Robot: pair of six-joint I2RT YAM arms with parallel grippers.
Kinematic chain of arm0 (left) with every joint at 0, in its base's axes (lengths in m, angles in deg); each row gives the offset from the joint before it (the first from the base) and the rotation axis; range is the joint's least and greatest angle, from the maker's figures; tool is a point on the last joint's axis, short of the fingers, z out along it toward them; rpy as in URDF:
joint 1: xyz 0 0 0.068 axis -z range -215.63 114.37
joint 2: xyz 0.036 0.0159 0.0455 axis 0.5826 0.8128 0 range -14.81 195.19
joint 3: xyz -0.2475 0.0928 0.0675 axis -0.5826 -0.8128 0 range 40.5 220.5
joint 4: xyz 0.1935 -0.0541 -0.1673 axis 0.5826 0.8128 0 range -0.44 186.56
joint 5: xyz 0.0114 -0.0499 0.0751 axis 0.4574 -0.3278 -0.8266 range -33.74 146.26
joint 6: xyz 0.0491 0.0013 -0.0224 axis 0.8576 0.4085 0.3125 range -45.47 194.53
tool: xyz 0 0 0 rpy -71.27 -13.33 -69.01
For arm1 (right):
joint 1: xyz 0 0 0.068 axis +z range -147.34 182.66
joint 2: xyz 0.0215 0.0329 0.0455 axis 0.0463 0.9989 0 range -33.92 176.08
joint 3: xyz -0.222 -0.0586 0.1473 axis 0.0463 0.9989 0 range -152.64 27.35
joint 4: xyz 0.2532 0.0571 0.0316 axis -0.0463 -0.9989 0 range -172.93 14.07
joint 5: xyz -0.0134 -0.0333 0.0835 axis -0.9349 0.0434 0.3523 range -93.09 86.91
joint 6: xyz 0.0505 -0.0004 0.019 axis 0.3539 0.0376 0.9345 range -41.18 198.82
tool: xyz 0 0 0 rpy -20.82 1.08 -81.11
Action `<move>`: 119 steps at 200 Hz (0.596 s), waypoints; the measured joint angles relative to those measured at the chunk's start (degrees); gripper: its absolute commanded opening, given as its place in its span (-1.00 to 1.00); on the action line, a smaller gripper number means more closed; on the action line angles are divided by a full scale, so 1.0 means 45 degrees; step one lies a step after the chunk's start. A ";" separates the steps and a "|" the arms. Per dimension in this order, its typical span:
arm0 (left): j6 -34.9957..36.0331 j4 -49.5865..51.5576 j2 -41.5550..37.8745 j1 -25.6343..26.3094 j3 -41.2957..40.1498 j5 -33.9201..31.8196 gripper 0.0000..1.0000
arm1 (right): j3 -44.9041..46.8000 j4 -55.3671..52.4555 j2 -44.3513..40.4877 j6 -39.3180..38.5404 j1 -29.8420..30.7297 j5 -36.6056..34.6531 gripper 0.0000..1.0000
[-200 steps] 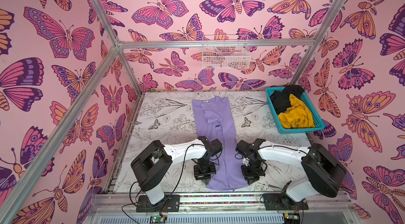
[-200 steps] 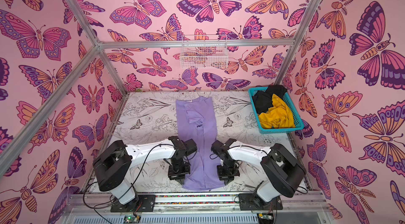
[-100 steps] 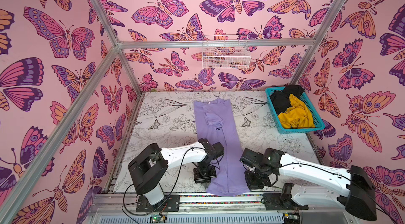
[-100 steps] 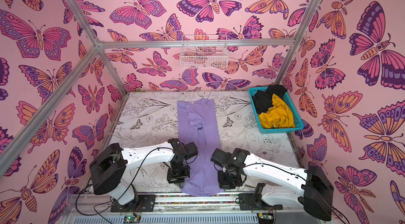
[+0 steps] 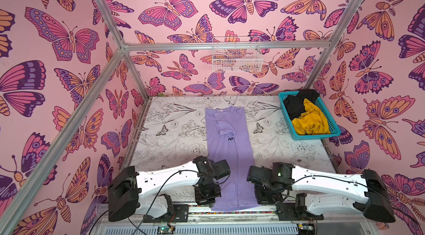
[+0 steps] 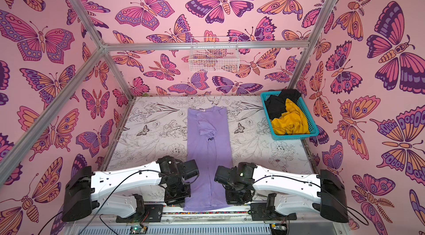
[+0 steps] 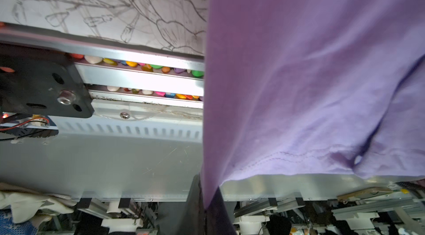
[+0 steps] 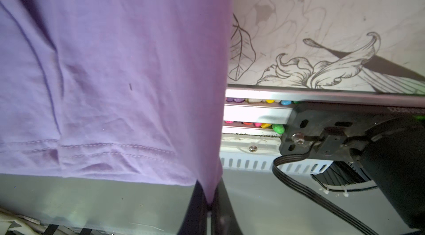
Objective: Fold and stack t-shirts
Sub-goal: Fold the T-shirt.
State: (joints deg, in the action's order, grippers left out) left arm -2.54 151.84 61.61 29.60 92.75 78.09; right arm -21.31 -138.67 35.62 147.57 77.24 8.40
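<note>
A lavender t-shirt (image 5: 227,144) (image 6: 208,151) lies on the floral table (image 5: 174,130) as a long narrow strip. Its collar is at the far end and its hem reaches over the near edge. My left gripper (image 5: 208,195) (image 7: 208,201) is shut on the hem's left corner, where the purple cloth (image 7: 310,72) is pinched between the dark fingers. My right gripper (image 5: 268,195) (image 8: 209,201) is shut on the hem's right corner, gripping the cloth (image 8: 115,61) the same way. A mustard-yellow t-shirt (image 5: 310,121) and a black t-shirt (image 5: 296,105) lie crumpled in the basket.
The teal lattice basket (image 5: 315,136) (image 6: 296,136) stands at the back right corner of the table. A white wire basket (image 5: 236,56) hangs on the back wall. A metal rail (image 7: 142,82) with coloured beads runs along the table's near edge, beside both arm bases.
Both grippers have drawn back toward the near edge with the hem in them. The lavender t-shirt has slid that way, and both arms have stretched out lower and flatter.
</note>
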 measured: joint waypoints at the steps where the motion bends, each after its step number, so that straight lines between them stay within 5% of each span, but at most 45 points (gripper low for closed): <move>1: -0.0005 0.0015 0.0005 -0.0019 0.0015 -0.0010 -1.00 | -0.0029 -0.0015 0.0024 0.0000 0.0000 -0.0015 -1.00; 56: 0.1078 0.0447 0.1229 -0.1418 0.1943 -0.1545 -1.00 | -0.2511 -0.0991 0.1579 -0.1404 -0.0355 -0.1229 -1.00; 119: 0.2681 0.0641 0.2846 -0.2871 0.3555 -0.2798 -1.00 | -0.3570 -0.1681 0.1797 -0.3735 -0.2837 -0.2511 -1.00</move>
State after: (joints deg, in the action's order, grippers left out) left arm 9.52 154.72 74.42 16.68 108.75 65.50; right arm -37.37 -146.24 43.71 130.76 64.48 -2.91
